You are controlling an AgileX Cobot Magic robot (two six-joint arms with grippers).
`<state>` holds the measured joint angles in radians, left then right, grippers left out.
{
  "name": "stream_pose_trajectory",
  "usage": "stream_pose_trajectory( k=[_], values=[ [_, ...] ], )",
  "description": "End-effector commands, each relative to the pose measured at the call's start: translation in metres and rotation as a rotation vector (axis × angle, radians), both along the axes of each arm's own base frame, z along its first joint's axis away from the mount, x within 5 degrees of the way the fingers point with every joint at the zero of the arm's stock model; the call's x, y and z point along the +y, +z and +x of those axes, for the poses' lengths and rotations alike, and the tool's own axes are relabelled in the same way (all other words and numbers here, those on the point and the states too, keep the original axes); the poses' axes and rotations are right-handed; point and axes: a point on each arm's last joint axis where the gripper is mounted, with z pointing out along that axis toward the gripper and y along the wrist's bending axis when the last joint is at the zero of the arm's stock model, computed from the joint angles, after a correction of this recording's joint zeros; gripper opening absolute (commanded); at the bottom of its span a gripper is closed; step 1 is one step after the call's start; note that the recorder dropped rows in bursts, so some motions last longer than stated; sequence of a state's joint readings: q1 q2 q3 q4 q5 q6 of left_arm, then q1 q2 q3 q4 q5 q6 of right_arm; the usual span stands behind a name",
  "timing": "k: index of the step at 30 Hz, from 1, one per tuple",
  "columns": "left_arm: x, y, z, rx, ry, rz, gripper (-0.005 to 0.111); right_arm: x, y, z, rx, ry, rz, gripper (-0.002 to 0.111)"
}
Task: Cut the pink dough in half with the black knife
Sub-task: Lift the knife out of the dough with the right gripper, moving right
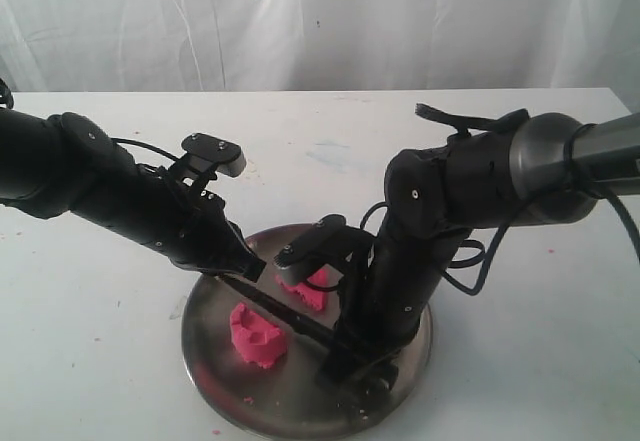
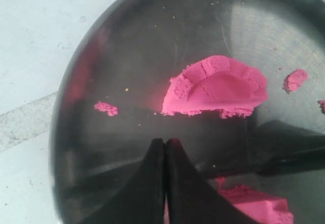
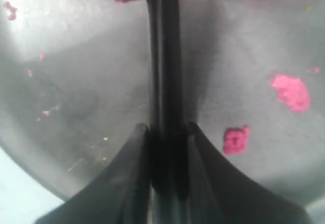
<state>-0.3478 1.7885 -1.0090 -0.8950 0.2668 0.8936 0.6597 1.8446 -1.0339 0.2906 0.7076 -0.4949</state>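
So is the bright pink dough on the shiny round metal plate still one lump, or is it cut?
Cut. Two separate bright pink dough chunks lie on the metal plate, with the black knife between them.

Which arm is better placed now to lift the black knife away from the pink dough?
Right. Its tool is shut on the black knife, lying between the two chunks of pink dough. The left tool is shut and empty.

No text, label, brand, number or sign can be read in any of the three views
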Motion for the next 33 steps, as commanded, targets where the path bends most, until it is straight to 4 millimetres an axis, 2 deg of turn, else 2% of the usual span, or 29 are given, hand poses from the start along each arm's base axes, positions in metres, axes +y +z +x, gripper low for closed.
stream_pose_trajectory(
  k=[1,9,13,16,21,24,26,31,33],
  values=[
    [-0.001,0.004,-0.002,0.003,-0.003,-0.017,0.000,-0.006,-0.001,0.006,-0.045,-0.085,-0.066,0.000],
    [-0.001,0.004,-0.002,0.003,-0.003,-0.017,0.000,-0.002,-0.001,0.002,-0.031,-0.022,-0.043,0.000],
    [-0.001,0.004,-0.002,0.003,-0.003,-0.017,0.000,-0.001,0.004,0.005,-0.055,-0.082,-0.015,0.000],
    [-0.001,0.005,-0.002,0.002,-0.001,-0.021,0.000,-0.002,0.017,0.004,-0.088,-0.082,0.007,0.000],
    [-0.002,0.018,-0.003,-0.030,-0.003,-0.038,0.000,-0.008,0.049,0.000,-0.176,-0.058,0.042,0.000],
    [-0.002,0.026,-0.004,-0.050,-0.005,-0.047,0.000,-0.012,0.057,-0.001,-0.218,-0.031,0.026,0.000],
    [-0.002,0.029,-0.005,-0.051,-0.013,-0.053,0.000,-0.018,0.057,0.003,-0.247,-0.029,-0.020,0.000],
    [-0.003,0.036,-0.009,-0.046,-0.035,-0.070,0.000,-0.046,0.057,0.024,-0.304,-0.230,-0.108,0.000],
    [-0.003,0.036,-0.010,-0.043,-0.038,-0.071,0.000,-0.052,0.053,0.024,-0.293,-0.251,-0.117,0.000]
  ],
)
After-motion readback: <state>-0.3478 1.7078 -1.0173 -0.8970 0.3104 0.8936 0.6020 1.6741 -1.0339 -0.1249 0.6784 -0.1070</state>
